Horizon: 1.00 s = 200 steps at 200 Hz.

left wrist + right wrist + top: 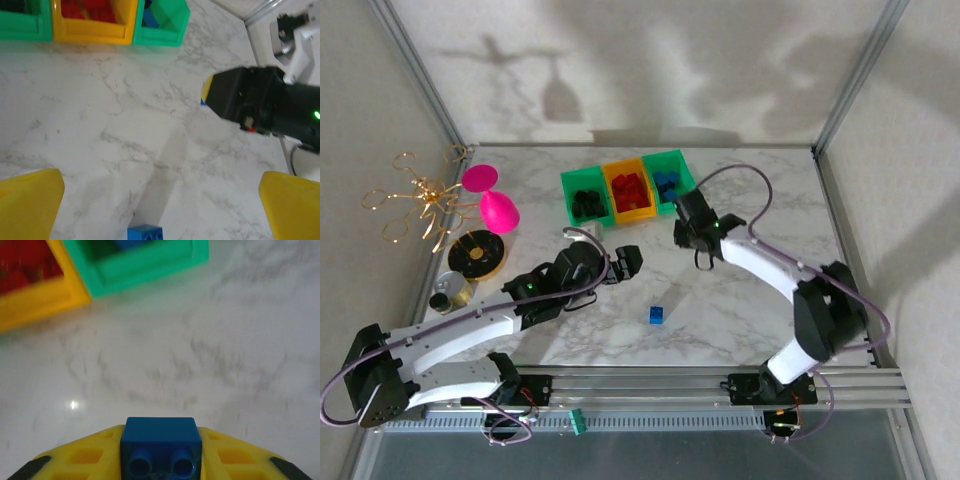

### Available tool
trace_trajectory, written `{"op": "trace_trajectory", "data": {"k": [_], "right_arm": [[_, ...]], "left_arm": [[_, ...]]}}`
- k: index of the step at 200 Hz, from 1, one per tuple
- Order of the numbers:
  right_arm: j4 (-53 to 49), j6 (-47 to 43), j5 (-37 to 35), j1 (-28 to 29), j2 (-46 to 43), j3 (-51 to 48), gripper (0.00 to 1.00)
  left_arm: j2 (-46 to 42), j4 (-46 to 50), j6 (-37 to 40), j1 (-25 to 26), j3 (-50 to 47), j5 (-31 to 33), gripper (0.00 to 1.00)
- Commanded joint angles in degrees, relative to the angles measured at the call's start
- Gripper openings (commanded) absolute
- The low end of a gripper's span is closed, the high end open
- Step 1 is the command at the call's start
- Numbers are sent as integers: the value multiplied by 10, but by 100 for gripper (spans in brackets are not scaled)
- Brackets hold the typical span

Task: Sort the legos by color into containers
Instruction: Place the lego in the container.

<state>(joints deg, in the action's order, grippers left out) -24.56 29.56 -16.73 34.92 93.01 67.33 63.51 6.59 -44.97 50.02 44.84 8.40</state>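
Marble counter point(760, 200), walled on three sides. Two arms: the left arm point(460, 325) reaches in from the near left, the right arm point(790, 280) bends in from the near right. Containers point(638, 213), three joined bins at the far centre: the overhead view shows black legos point(586, 203) in the left green bin, red legos point(629, 190) in the orange-yellow bin and blue legos point(665, 183) in the right green bin. Gold wire stand point(420, 200), pink goblet toy point(498, 208) and black-and-gold disc point(478, 252) sit along the left edge, seen from overhead. Left gripper point(160, 205): yellow fingers point(30, 202) spread wide, nothing between them. Right gripper point(160, 450): fingers clenched on a blue lego point(160, 432), studs toward its wrist camera, over bare counter near the right green bin. The left wrist view gives this gripper side-on, with a mere sliver of blue at its tip. Loose blue lego point(657, 314) lies on the near counter between the arms, just ahead of the left gripper.
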Motion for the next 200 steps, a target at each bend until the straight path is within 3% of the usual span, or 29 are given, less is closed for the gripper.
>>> {"op": "trace_trajectory", "data": {"k": [1,84,125,155,200], "right_arm": [[42,-66,-17,-13,69,85,34],[79,-131,-15,-86,297,321,34],[71,-169,-2,-92,368,406,46],[67,-172,10,-92,348,408,51],[87,-146,41,-75,226,273,55]], "left_arm": [[23,-16,27,-20,34,2,100],[91,-40,64,-88,84,-30,100],[107,-43,70,-93,90,-37,100],[109,-42,69,-93,92,-48,100],[91,-43,66,-89,81,-74,100]]}}
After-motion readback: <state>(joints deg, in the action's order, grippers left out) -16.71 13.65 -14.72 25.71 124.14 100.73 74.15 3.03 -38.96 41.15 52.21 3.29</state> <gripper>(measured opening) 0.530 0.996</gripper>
